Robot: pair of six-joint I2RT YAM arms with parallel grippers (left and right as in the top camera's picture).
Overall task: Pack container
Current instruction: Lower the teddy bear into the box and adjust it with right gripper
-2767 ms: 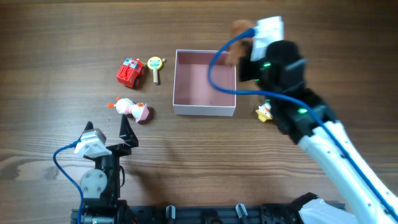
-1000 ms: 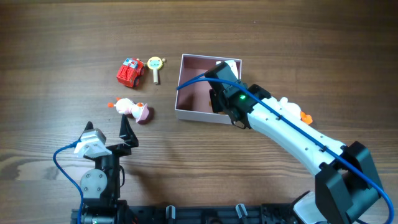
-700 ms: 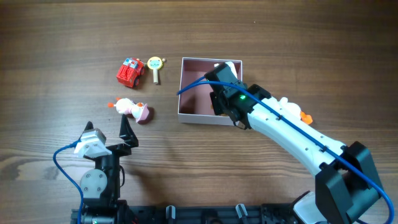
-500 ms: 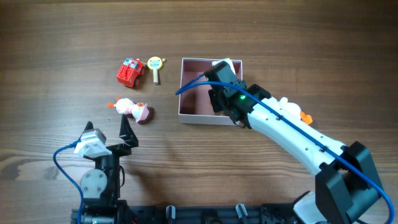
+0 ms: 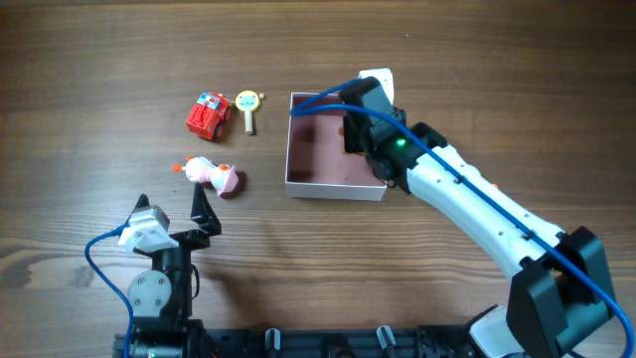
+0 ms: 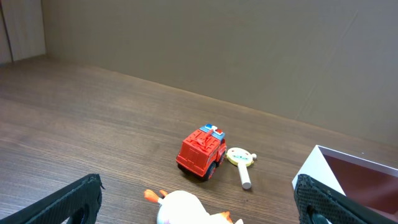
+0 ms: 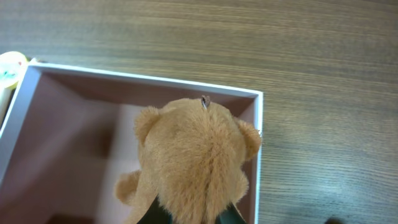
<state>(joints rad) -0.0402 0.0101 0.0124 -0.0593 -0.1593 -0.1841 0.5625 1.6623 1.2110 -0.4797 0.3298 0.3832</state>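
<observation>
Your right gripper (image 5: pixel 363 111) clamps the teddy bear (image 7: pixel 189 155) and hangs it over the far right corner of the container (image 5: pixel 333 189), likely to drop it inside. Container sits mid-table. Left gripper (image 5: pixel 174 211) is parked near the edge, jaws spread, holding nothing.

A robotics lab bench, by the look of it: a white arm (image 5: pixel 477 214) and a smaller black arm (image 5: pixel 159 283) stand at a black rail (image 5: pixel 328 343) along the edge of a bare wood-grain tabletop (image 5: pixel 99 60), a blue cable (image 5: pixel 313 101) loops off the white one, and a green light (image 5: pixel 399 142) glows on it. A plain brown board wall (image 6: pixel 217 43) stands behind, and the only goods are test pieces, among them a red truck (image 5: pixel 207 114), a plush bear (image 7: pixel 193 155), a pink-lined box (image 5: pixel 313 149)
</observation>
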